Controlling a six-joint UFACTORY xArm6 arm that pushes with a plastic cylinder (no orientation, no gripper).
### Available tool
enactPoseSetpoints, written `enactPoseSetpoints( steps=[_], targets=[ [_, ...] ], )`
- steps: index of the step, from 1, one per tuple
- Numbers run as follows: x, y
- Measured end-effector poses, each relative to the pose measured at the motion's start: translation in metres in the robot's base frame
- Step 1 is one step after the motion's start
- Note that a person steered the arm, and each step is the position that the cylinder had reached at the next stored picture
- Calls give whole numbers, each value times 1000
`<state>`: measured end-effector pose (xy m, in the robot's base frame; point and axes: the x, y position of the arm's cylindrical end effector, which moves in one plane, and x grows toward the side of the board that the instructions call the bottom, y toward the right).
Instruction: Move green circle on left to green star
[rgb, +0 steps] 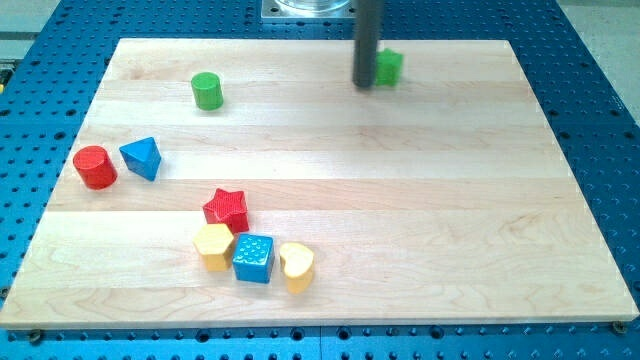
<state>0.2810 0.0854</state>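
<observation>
The rod (367, 40) runs out of the picture at twelve o'clock, so its upper length and the arm carrying it are cut off. It stands in front of the green block (389, 67) near the table's (420, 200) twelve o'clock edge and hides that block's nine o'clock side; the block's shape cannot be made out. My tip (366, 86) looks slightly blurred. A grey metal base (305, 8) at twelve o'clock is cropped by the edge.

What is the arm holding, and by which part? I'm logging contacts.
Nothing is held; the rod cannot grasp. My tip stands at the left side of the green star, apparently touching it, far from the green circle.
</observation>
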Motion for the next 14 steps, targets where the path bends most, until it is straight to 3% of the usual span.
enactPoseSetpoints(
  steps=[1,2,3,4,6,8,9,10,11,12,13,14],
  targets=[
    [-26,-48],
    [-36,1],
    [-16,75],
    [-9,84],
    [80,-91],
    [62,-256],
    [31,-268],
    [19,-229],
    [19,-117],
    [41,-69],
    [66,-100],
    [88,-88]
  ],
)
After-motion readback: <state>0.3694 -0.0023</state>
